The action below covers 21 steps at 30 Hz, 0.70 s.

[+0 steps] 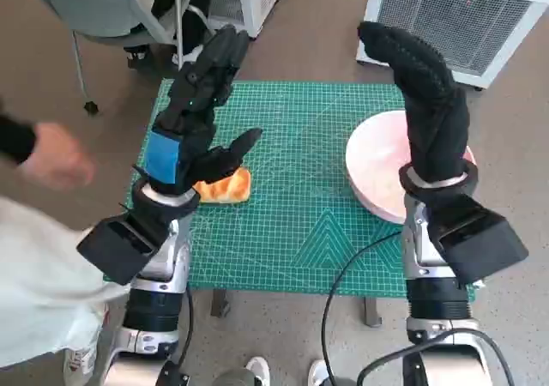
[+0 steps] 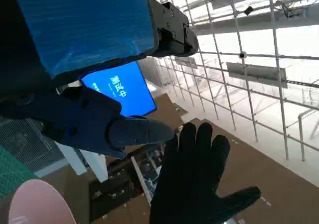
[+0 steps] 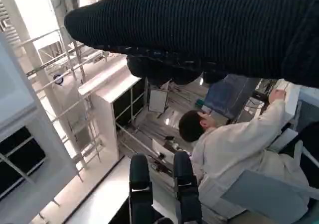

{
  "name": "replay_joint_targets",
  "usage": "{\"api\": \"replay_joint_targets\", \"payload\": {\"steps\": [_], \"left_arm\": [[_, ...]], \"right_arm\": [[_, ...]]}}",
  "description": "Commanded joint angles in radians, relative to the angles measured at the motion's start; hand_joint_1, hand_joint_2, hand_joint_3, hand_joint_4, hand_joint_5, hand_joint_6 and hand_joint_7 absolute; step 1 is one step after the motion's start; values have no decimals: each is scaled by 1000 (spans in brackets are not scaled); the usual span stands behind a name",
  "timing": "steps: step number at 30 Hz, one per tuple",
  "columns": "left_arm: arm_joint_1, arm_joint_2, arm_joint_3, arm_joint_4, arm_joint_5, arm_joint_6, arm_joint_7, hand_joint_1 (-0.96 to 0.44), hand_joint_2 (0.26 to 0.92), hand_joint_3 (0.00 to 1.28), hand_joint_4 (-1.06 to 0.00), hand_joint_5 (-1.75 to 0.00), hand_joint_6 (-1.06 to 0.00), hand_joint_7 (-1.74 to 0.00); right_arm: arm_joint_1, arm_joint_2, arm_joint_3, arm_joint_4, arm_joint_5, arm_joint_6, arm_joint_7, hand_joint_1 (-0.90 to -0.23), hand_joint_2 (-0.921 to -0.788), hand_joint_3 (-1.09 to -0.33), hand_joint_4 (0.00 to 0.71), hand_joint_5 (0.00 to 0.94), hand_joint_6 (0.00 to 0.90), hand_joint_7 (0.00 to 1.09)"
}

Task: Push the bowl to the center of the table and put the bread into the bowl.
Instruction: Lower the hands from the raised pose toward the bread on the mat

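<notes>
A pink bowl (image 1: 377, 167) sits at the right side of the green mat (image 1: 292, 189), partly hidden by my right arm; its rim (image 2: 35, 204) also shows in the left wrist view. The golden bread (image 1: 225, 186) lies on the mat's left part. My left hand (image 1: 193, 103) is raised above the bread with fingers stretched out, holding nothing. My right hand (image 1: 425, 90) is raised above the bowl, fingers extended, and empty. The left wrist view also shows the gloved right hand (image 2: 194, 184) spread open.
A person's hand (image 1: 56, 165) and white sleeve (image 1: 34, 266) are at the table's left side. A chair (image 1: 111, 9) stands behind the table on the left. White grilled units (image 1: 455, 17) stand behind it on the right. A seated person (image 3: 234, 154) appears in the right wrist view.
</notes>
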Motion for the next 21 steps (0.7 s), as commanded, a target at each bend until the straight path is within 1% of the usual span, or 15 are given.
{"api": "replay_joint_targets", "payload": {"steps": [1, 7, 15, 17, 21], "left_arm": [[-6, 5, 1, 3, 2, -2, -1, -302, 921, 305, -272, -1, -276, -222], [-6, 3, -2, 2, 1, 4, -2, -304, 921, 305, -272, -1, -274, -227], [-6, -1, -4, 2, -5, 13, -5, -307, 921, 305, -271, 0, -269, -236], [-6, -2, -5, -1, -6, 16, -5, -308, 921, 305, -271, 0, -268, -237], [-3, -6, -8, -8, -10, 23, -6, -309, 921, 305, -271, 0, -265, -242]], "right_arm": [[26, 0, -6, 15, -2, -1, -8, -616, -921, -758, 332, 3, 26, 749], [28, -1, -7, 16, -2, -5, -5, -625, -921, -756, 332, 2, 25, 749], [31, -5, -10, 17, -9, -11, -8, -638, -921, -754, 331, 2, 23, 749], [32, -8, -13, 20, -7, -13, -7, -640, -921, -753, 331, 2, 22, 749], [33, -33, -35, 46, 3, -29, 1, -630, -921, -753, 334, 3, 17, 745]]}}
